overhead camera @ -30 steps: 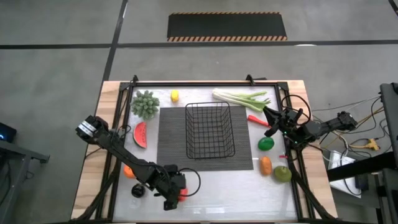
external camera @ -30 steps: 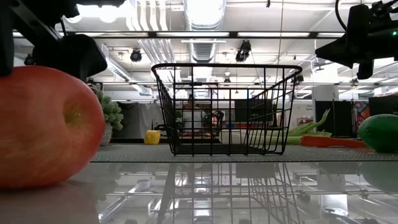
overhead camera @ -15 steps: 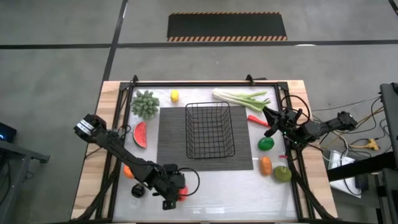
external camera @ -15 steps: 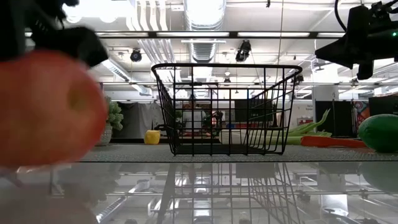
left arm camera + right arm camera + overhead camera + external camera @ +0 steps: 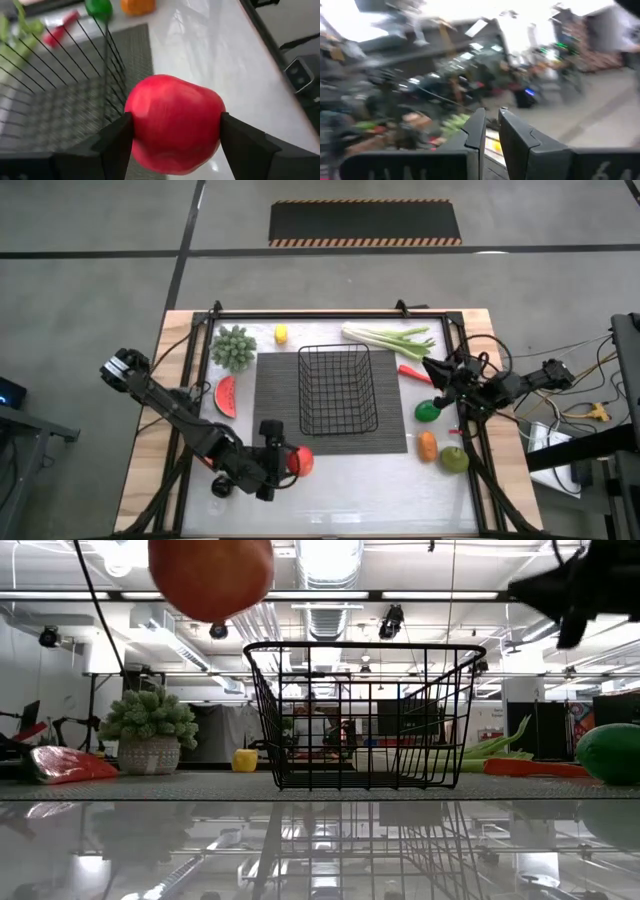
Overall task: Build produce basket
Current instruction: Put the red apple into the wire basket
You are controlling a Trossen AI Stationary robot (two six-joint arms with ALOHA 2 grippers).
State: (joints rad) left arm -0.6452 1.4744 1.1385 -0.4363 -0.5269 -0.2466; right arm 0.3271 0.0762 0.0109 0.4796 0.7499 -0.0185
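Now left gripper [image 5: 283, 461] clamped on red apple [image 5: 299, 461], lifted above table's near edge, just short of basket [image 5: 338, 389]. Clear near rim, centre apple over mesh, lower before releasing. Right gripper [image 5: 428, 366] fingers together, empty, near table's right edge.

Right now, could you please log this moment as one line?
left gripper: shut on red round apple, lifted near black wire-mesh basket | right gripper: shut, moving, table's right side

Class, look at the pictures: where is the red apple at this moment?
The red apple is held in the left gripper, lifted off the table just outside the basket's near-left corner, by the mat's front edge.
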